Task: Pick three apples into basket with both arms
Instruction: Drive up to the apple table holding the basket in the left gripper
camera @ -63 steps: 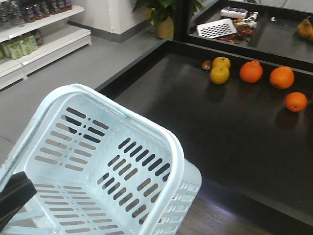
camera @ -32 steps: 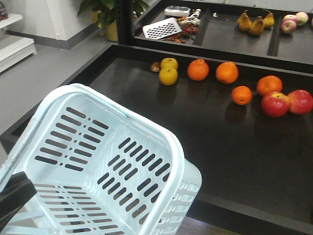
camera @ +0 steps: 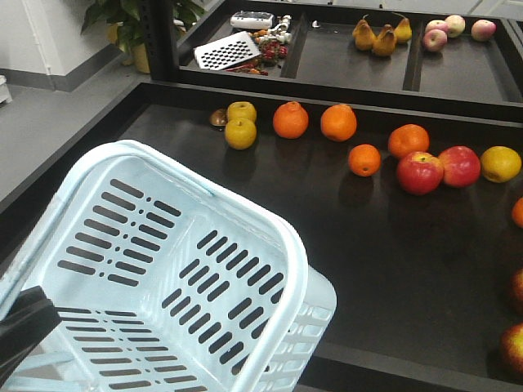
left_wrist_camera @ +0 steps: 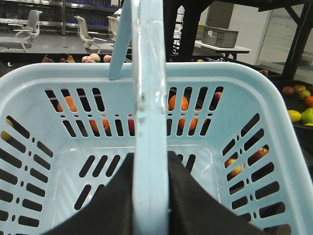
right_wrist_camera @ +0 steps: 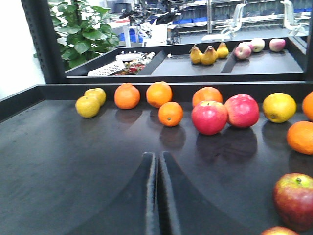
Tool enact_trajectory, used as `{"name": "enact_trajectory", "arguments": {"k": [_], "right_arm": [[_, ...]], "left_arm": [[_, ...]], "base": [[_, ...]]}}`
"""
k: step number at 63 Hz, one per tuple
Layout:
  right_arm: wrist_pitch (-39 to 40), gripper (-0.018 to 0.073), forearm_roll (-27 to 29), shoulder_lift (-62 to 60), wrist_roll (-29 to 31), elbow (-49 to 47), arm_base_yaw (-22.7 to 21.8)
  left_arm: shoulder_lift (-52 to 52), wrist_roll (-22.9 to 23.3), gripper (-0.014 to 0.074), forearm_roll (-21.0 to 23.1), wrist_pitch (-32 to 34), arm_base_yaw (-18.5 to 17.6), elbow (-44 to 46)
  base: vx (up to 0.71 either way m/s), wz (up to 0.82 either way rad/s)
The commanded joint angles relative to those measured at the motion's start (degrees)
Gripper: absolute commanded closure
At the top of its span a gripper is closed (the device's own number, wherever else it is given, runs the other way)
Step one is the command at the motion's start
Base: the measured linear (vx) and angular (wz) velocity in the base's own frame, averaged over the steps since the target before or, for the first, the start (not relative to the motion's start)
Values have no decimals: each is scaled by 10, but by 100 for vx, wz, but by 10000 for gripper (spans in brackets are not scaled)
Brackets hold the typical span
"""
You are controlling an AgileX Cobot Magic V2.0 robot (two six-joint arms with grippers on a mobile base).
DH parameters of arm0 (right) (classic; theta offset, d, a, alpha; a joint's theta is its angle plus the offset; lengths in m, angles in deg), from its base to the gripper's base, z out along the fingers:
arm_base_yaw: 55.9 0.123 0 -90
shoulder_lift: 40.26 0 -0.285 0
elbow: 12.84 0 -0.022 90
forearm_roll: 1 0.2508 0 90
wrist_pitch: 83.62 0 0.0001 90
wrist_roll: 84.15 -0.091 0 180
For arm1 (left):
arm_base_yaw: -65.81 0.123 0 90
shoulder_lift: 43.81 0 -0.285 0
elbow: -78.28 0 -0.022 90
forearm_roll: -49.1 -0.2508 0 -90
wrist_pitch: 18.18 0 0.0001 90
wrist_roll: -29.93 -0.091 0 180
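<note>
One dark red apple [right_wrist_camera: 295, 199] lies on the bench [right_wrist_camera: 73, 161] near the clenched, empty right end effector [right_wrist_camera: 155, 155]; the left end effector [left_wrist_camera: 150, 157] grasps the basket [left_wrist_camera: 58, 76] by its handle [left_wrist_camera: 146, 73].

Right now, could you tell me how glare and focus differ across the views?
Front view: even, sharp light; the basket reads very bright against the dark shelf. Left wrist view: a glare streak runs down the handle, background dim. Right wrist view: the glossy shelf mirrors the small orange; the right gripper looks soft.

Jaws together over black tray [right_wrist_camera: 73, 161]; apple [right_wrist_camera: 295, 199] lower right.
</note>
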Motion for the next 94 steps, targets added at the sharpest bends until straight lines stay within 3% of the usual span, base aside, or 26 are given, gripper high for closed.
{"name": "enact_trajectory", "arguments": {"k": [1,94], "right_arm": [[45,564,-4,-7,6,8,-3],[45,564,-4,-7,6,8,-3]], "left_arm": [[-3,7,603,-29,-20,-1,19],[-3,7,603,-29,-20,-1,19]], "base": [[8,-14],[10,-14]]}}
